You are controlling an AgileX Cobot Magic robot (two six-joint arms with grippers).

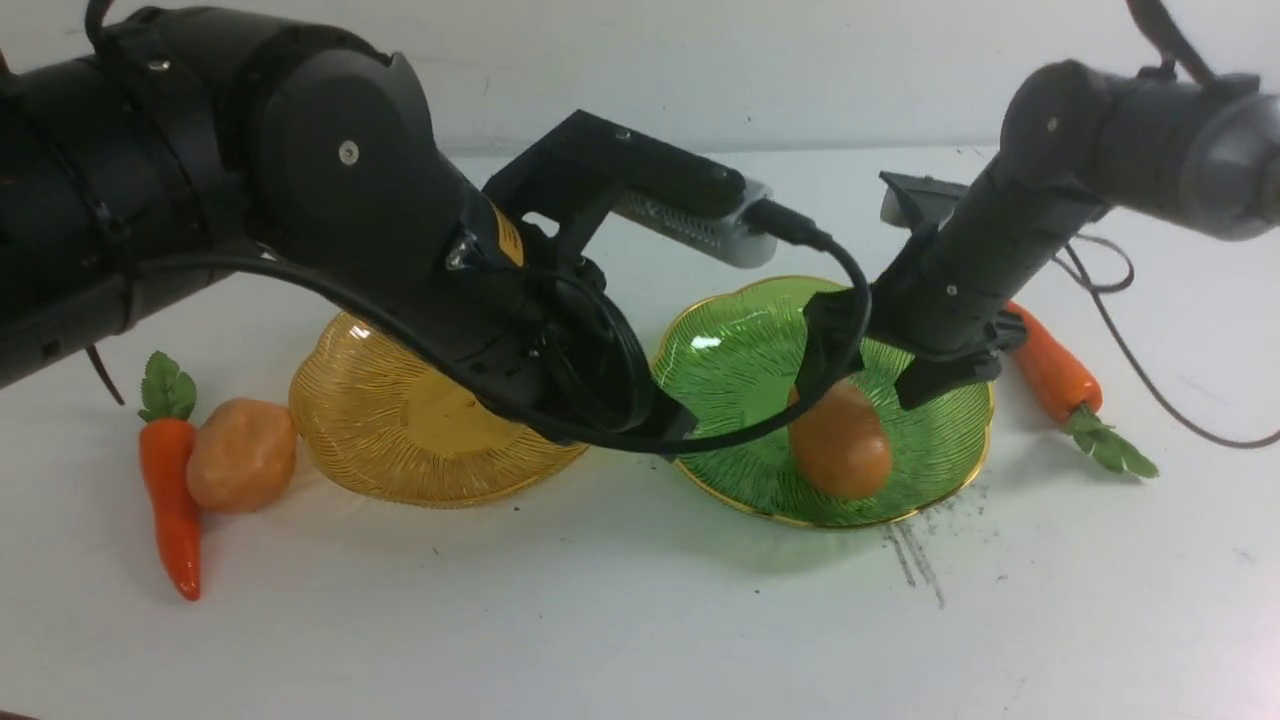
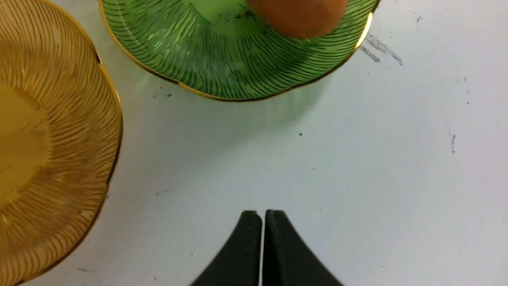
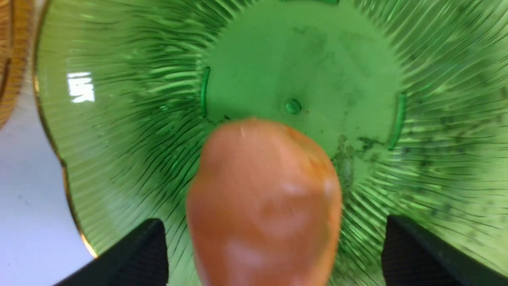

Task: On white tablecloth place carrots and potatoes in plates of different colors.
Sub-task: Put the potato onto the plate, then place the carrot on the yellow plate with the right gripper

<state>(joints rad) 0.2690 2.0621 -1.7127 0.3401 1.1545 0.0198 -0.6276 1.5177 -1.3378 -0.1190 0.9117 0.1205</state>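
Potato [image 1: 840,440] is lying in the green plate [image 1: 720,350], with the right gripper [image 1: 868,388] standing spread either side of it, apparently clear to withdraw. Left gripper [image 2: 262,218] is hovering pressed together above the white tablecloth [image 2: 357,159] beside the amber plate [image 2: 59,119], seemingly idling.

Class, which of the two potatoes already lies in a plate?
The potato in the green plate, under the open right gripper. The other potato lies on the white tablecloth beside a carrot, outside the amber plate.
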